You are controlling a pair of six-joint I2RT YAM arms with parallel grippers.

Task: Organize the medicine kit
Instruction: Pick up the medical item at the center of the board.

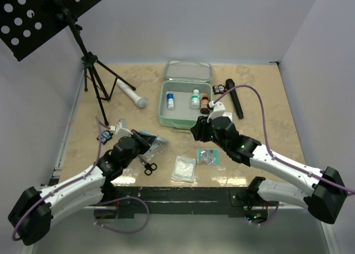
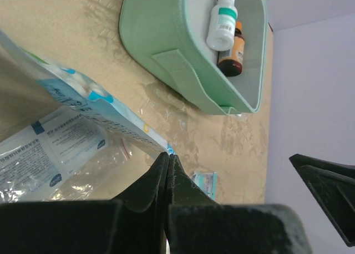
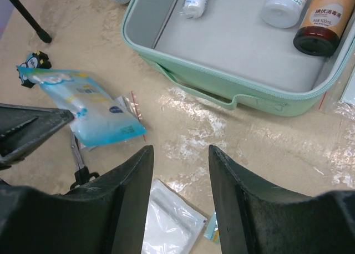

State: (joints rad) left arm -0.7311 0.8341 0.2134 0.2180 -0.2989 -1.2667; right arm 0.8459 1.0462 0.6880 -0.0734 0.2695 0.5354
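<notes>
On the left of the bench (image 1: 266, 132), a black tripod stand (image 1: 95, 71) rises beside a white-and-grey cylinder (image 1: 131, 92) that lies flat. Nearer the arms, the left hand (image 2: 167, 164) is closed, its two fingers pinched together on the edge of a blue-and-white plastic packet (image 2: 66, 126). Whether the packet touches the bench cannot be told. Black-handled scissors (image 1: 148, 166) lie just beside that hand, and a flat white sachet (image 1: 184, 168) lies to their right.

At centre, towards the far side, stands the medicine kit (image 1: 178, 122), a mint-green soft zip case with rounded corners. It is open, with its lid (image 1: 188, 71) laid back flat behind it. Inside lie a white bottle with a blue band (image 1: 170, 100), a white bottle with a green band (image 1: 194, 100) and an amber bottle with an orange cap (image 1: 204, 102). The latter two touch each other.

The right hand (image 3: 180, 153) hangs above the bare bench near the kit's near wall, its fingers spread apart and holding nothing. A small teal packet (image 1: 208, 156) lies on the bench near it. To the right of the kit lie a small black-and-red gadget (image 1: 218, 88) and a black cylinder (image 1: 234, 98).
</notes>
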